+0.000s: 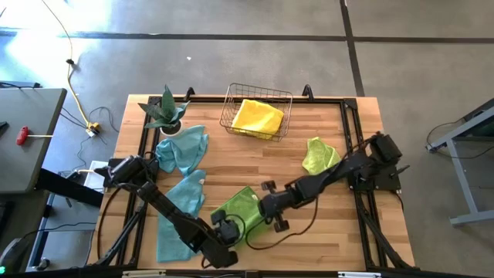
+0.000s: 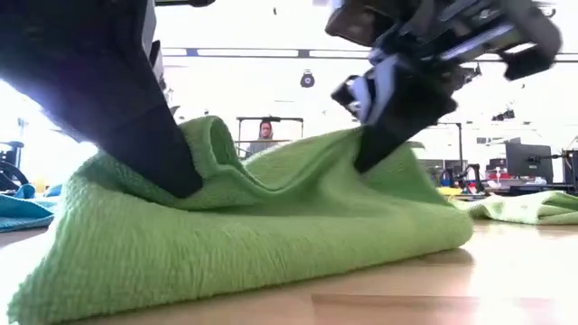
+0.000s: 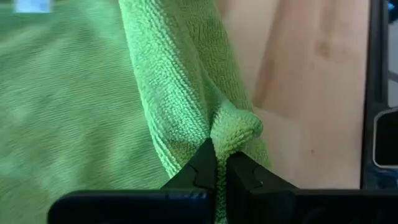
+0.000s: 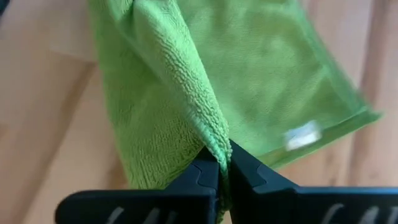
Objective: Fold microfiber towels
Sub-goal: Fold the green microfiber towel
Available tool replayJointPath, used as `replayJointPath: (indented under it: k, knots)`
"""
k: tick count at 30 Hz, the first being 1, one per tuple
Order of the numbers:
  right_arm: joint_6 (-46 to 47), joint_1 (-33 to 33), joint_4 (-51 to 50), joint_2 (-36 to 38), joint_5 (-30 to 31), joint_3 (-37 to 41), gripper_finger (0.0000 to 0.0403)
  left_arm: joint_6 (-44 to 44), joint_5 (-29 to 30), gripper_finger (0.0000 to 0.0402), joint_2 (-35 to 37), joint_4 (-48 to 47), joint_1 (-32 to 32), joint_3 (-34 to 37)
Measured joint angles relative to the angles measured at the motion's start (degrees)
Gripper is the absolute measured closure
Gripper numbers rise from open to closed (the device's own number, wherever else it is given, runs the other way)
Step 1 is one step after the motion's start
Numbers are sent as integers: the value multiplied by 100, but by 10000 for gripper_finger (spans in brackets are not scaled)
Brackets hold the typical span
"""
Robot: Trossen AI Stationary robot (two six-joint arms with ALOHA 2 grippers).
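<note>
1. Left gripper (image 3: pixel 216 177) is clamped on a bunched edge of the green towel (image 1: pixel 241 207); the cloth spreads away ahead of its fingertips.
2. Right gripper (image 4: pixel 222 167) is pinched on another raised fold of that towel, close beside the left one.
3. Between both grippers the towel tents up off the table (image 1: pixel 324 224).
4. Beyond them lie a second green towel (image 1: pixel 319 154), two teal towels (image 1: pixel 182 148) and a yellow towel (image 1: pixel 257 116) in the basket (image 1: pixel 230 100).

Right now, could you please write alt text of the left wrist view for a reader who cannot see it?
The left gripper is shut on a bunched edge of the lime green towel, pinching a small fold between its dark fingers. The towel fills most of the view, and the bare wooden table shows beside it.
</note>
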State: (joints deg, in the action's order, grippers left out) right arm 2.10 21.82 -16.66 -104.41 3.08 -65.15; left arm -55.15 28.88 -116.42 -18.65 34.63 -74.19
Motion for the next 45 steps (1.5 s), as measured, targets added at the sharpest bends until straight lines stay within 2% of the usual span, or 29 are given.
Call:
replayJointPath:
  k: [5, 10, 15, 20, 23, 28, 33, 38, 40, 45]
  knots:
    - [-823, -284, 28, -129, 37, -262, 402, -551, 324, 401, 95, -841, 4, 0]
    - [-1196, -535, 114, -220, 177, -284, 402, -948, 491, 401, 140, -1499, -2, 0]
    - [-1697, -704, 170, -457, 350, -284, 402, -1188, 527, 401, 136, -1955, -59, 2]
    - [-1763, -821, 281, -563, 399, -284, 401, -1216, 464, 401, 136, -2056, -98, 0]
    - [-1915, -835, 384, -563, 509, -284, 384, -1051, 415, 400, 136, -2078, -97, 0]
    - [-2253, -831, 466, -559, 607, -319, 320, -1039, 77, 375, 133, -2125, -92, 0]
    - [-2005, -830, 465, -530, 1303, -319, 260, -897, 99, 334, 130, -2291, -97, 0]
    - [-1631, -795, 265, -357, 1504, -316, 248, -919, 156, 301, 127, -2542, -203, 0]
    - [-1461, -723, 256, -297, 1475, -316, 249, -1009, 104, 294, 127, -2674, -256, -9]
    - [-1091, -462, 326, -321, 864, -319, 257, -1345, 4, 292, 125, -3271, -377, -87]
